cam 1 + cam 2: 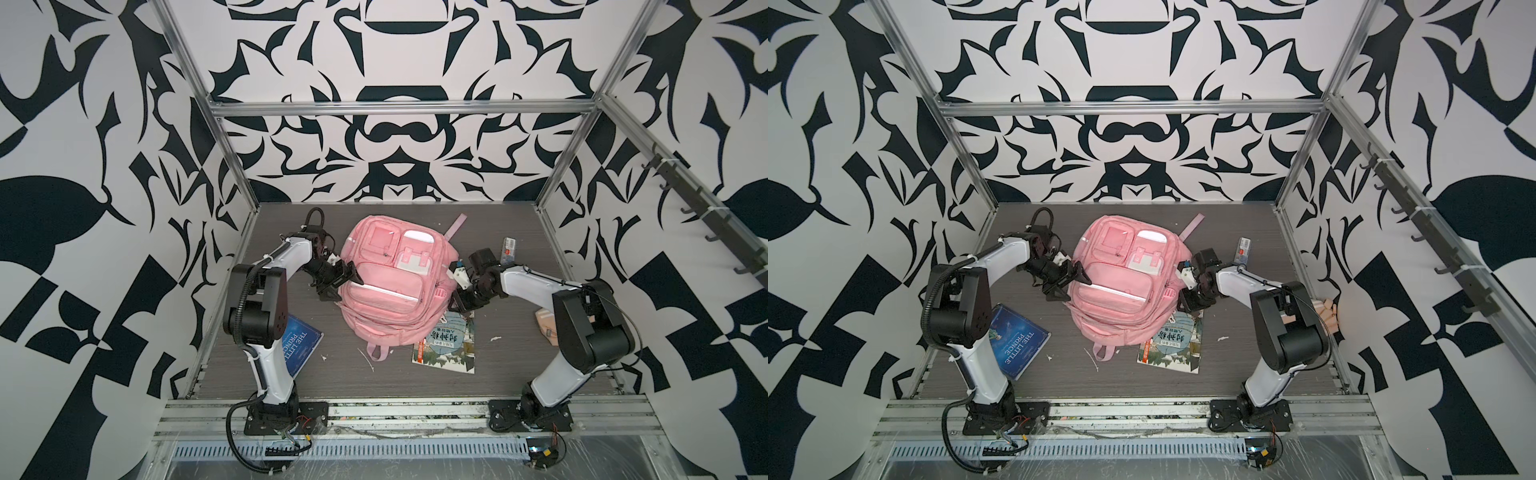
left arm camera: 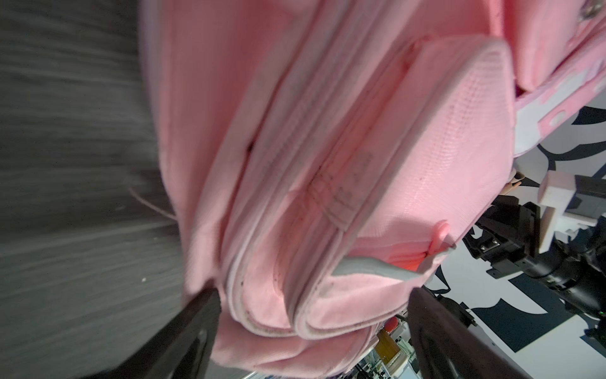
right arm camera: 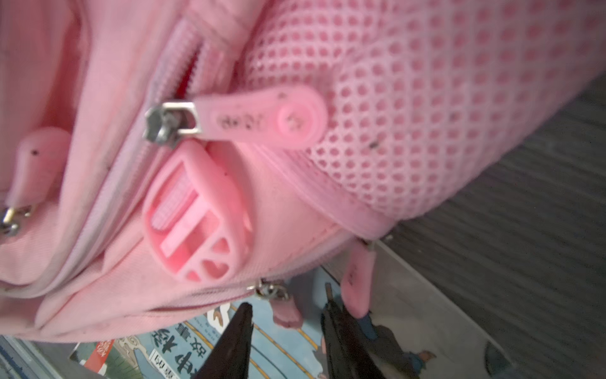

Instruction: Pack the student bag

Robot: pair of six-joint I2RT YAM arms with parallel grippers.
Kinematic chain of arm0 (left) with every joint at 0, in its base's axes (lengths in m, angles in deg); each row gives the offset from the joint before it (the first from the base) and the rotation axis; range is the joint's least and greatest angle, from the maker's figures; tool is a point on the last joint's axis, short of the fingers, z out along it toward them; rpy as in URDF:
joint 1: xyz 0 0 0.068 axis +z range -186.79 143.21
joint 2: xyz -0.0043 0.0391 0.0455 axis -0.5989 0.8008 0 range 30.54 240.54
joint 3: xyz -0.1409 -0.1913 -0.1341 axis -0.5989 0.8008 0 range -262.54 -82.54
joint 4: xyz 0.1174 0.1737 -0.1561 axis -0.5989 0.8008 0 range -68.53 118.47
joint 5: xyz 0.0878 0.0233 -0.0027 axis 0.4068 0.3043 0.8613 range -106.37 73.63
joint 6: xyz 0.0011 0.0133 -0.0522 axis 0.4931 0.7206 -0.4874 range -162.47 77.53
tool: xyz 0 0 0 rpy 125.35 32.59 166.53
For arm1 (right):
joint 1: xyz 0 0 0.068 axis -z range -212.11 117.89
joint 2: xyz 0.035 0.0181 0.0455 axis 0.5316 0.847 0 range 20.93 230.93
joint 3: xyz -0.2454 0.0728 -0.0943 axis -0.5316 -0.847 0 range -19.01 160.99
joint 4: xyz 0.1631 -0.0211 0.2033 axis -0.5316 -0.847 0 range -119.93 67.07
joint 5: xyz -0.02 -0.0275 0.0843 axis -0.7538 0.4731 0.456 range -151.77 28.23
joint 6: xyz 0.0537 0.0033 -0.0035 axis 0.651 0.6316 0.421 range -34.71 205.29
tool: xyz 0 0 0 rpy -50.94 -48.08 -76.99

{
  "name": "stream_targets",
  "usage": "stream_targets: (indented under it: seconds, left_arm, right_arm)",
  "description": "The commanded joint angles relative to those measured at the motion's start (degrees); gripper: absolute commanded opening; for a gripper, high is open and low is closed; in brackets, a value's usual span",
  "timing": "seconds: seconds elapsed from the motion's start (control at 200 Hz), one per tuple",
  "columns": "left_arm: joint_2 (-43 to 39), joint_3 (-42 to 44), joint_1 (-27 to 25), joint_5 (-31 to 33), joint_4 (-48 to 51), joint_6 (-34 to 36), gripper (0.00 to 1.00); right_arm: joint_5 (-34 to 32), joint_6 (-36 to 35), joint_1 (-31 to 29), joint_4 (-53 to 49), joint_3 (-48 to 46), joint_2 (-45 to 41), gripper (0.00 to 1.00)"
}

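Note:
The student bag (image 1: 386,291) (image 1: 1117,291), pink with pale reflective strips, lies front-up in the middle of the grey table in both top views. My left gripper (image 1: 345,289) (image 1: 1073,290) (image 2: 313,315) is at its left edge, open wide, and the bag's padded corner (image 2: 328,164) sits between the two fingers. At the bag's right side, low over a book, is my right gripper (image 1: 456,308) (image 1: 1183,307) (image 3: 287,315). Its fingers stand partly apart, either side of a pink zip pull (image 3: 285,315) hanging from the bag (image 3: 98,98), with a gap on both sides.
A light-blue book with Chinese lettering (image 1: 446,345) (image 1: 1173,345) (image 3: 196,341) lies partly under the bag's right front. A dark-blue "The Little Prince" book (image 1: 301,345) (image 1: 1017,345) lies front left. A small packet (image 1: 509,249) lies back right, and a beige object (image 1: 544,322) by the right arm.

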Motion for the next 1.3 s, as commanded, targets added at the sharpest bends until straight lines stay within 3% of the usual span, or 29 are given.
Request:
stream_targets:
  seconds: [0.0,0.36,0.485,0.63,0.78,0.995,1.295]
  left_arm:
    - [1.0,-1.8,1.3,-1.2,3.3,2.1,0.96]
    - [3.9,-1.7,4.0,-5.2,2.4,1.0,0.96]
    - [4.5,-2.3,5.2,-3.9,3.4,0.9,0.99]
    - [3.9,-1.5,5.4,-3.1,4.6,1.1,0.99]
    - [1.1,2.2,5.3,-0.2,3.2,-0.7,0.99]
    - [0.5,5.0,5.3,-0.3,-2.7,-4.2,0.99]
    - [3.5,5.3,5.7,-3.1,-7.8,-3.0,0.99]
  right_arm:
    - [0.3,-1.1,-0.2,1.6,1.5,0.0,0.40]
    - [-0.9,-3.9,-1.8,-0.5,7.8,6.1,0.29]
    - [-2.6,-5.6,-3.3,-2.3,10.0,7.7,0.20]
    - [-3.8,-5.5,-4.2,-1.9,9.1,5.7,0.12]
    - [-9.9,-5.0,-4.7,0.2,5.1,-0.9,0.00]
    - [-11.8,-5.9,-6.7,-0.2,1.7,-11.0,0.00]
    - [-14.2,-11.2,-7.5,-4.0,7.3,-2.9,0.00]
